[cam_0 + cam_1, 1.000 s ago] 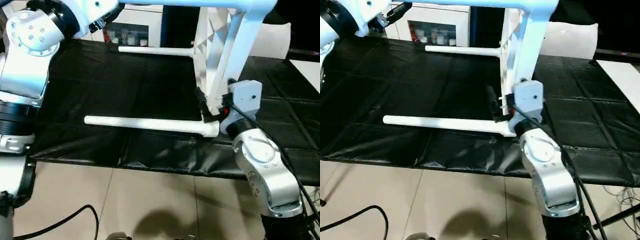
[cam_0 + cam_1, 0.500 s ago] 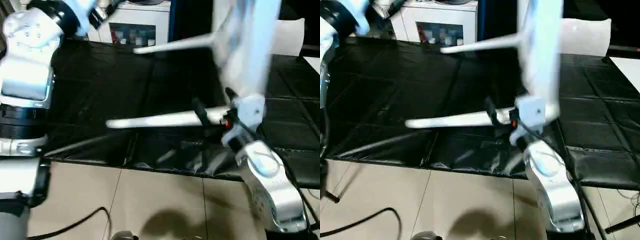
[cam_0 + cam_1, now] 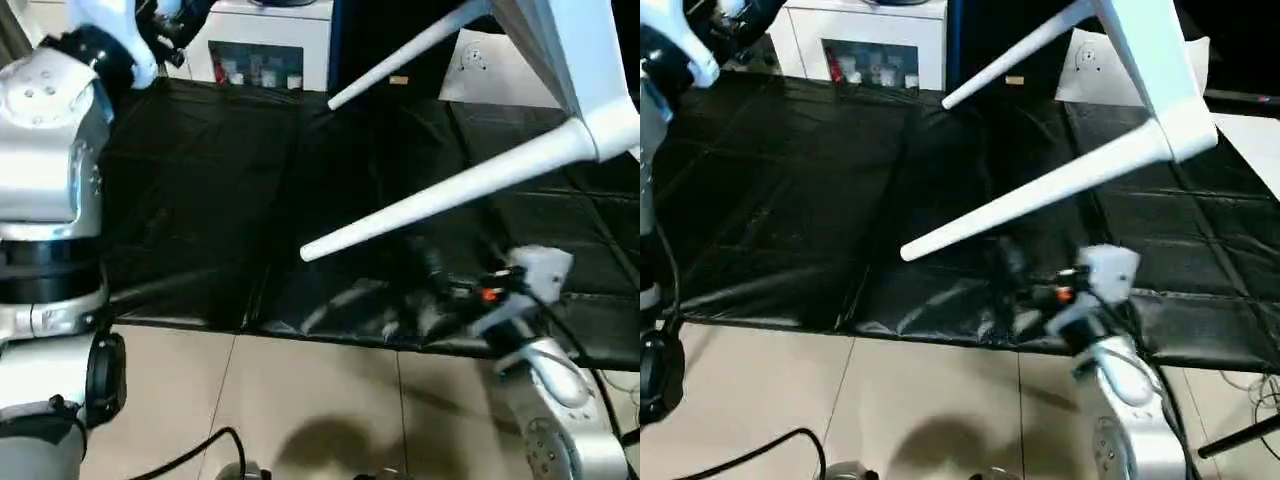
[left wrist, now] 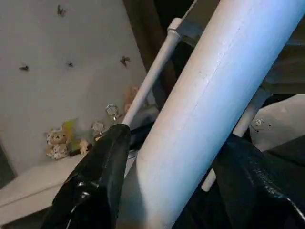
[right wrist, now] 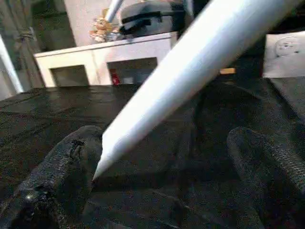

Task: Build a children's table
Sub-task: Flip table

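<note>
Two white legs (image 3: 440, 200) of the children's table now slant through the air above the black-covered desk (image 3: 200, 200); one second ago the nearer leg lay flat along the desk's front edge and the tabletop stood on its side beside the right claw. The assembly has been swung upward, and the tabletop (image 3: 560, 40) now sits high toward the desk's far right corner, tilted, with a third leg (image 4: 190, 124) clamped between the two black fingers (image 4: 100, 176) of the left claw (image 4: 176, 186). The right claw (image 3: 430, 285) has let go and dropped away: its fingers stand wide apart, holding nothing, just above the desk's front edge, with the free tip of the nearer leg hanging beyond them to the left, touching neither.

By this reading the legs already seated are staying in their sockets under load, and the table is probably being turned toward standing on its feet; a fourth leg cannot be confirmed.

Materials: the legs are smooth, matte white tubes, tapering from a thick socket end to a narrow blunt tip. The tabletop's edge is flat, rigid white plastic. The desk cover is a glossy black sheet, creased in a grid and wrinkled at the front edge. The claw fingers are wrapped in crinkled black tape. A flat white sheet (image 3: 490, 70) with a small round mark lies at the far edge.
</note>
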